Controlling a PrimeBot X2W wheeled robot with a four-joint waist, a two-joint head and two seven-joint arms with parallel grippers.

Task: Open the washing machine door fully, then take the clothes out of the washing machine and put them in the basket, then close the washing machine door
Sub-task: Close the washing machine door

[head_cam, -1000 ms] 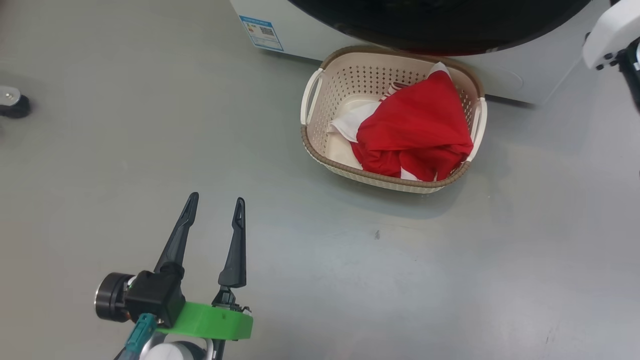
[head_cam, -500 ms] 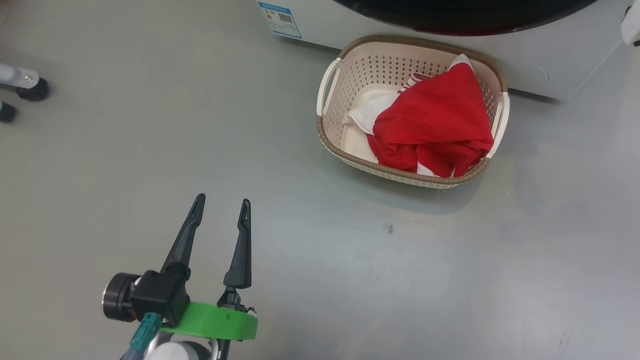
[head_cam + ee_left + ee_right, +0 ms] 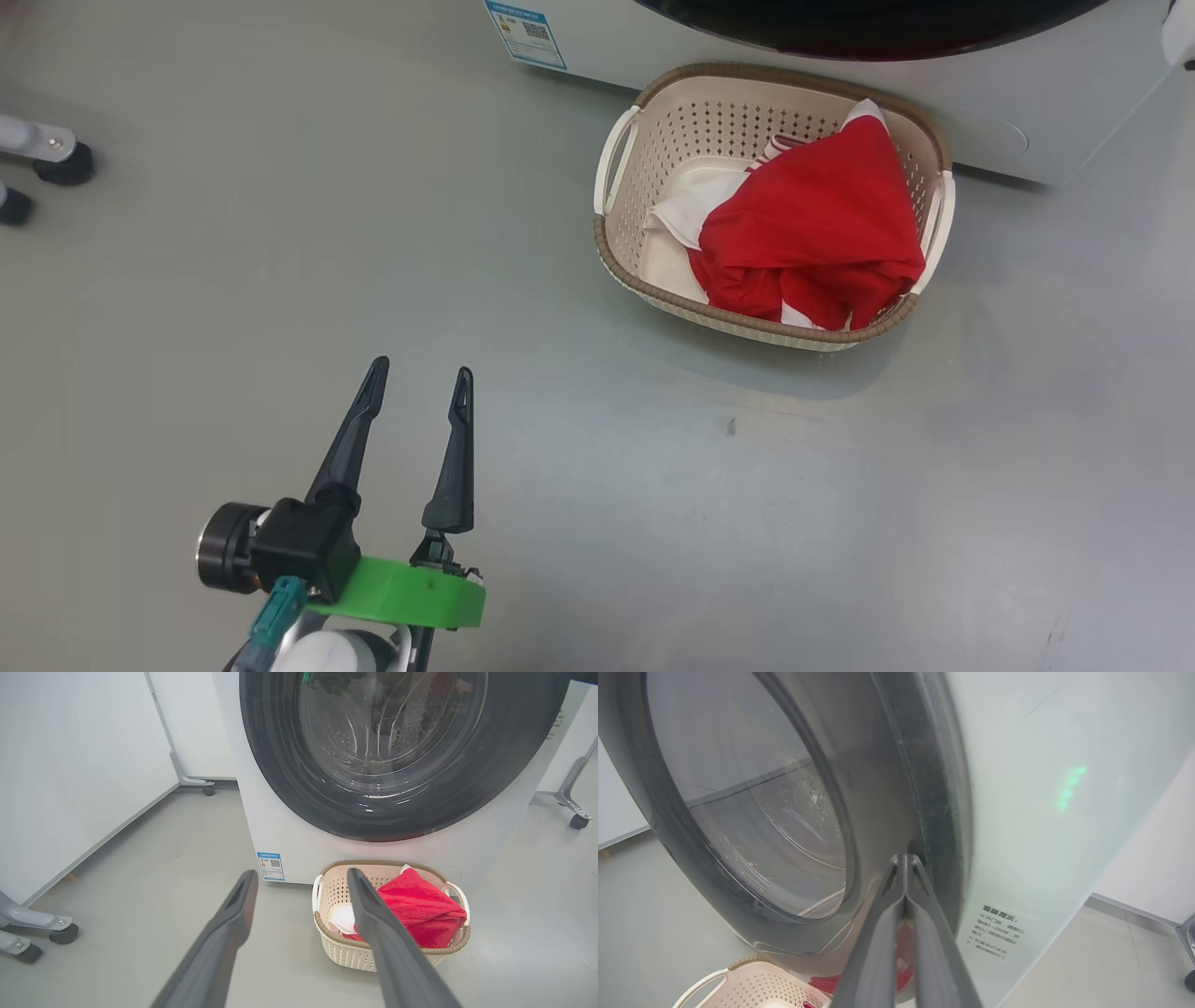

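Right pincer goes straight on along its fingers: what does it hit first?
The washing machine door, on its black rim near the edge against the white washing machine front. The shut right pincer looks at or nearly on it; contact unclear.

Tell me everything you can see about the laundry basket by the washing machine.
The basket is a small cream plastic rounded rectangle with perforated walls, a brown woven-look rim and a cream loop handle on each short side. It stands upright on the grey floor, close in front of the white washing machine; whether they touch cannot be told. Red and white clothes lie bunched inside, toward one end, leaving part of the pale bottom bare.
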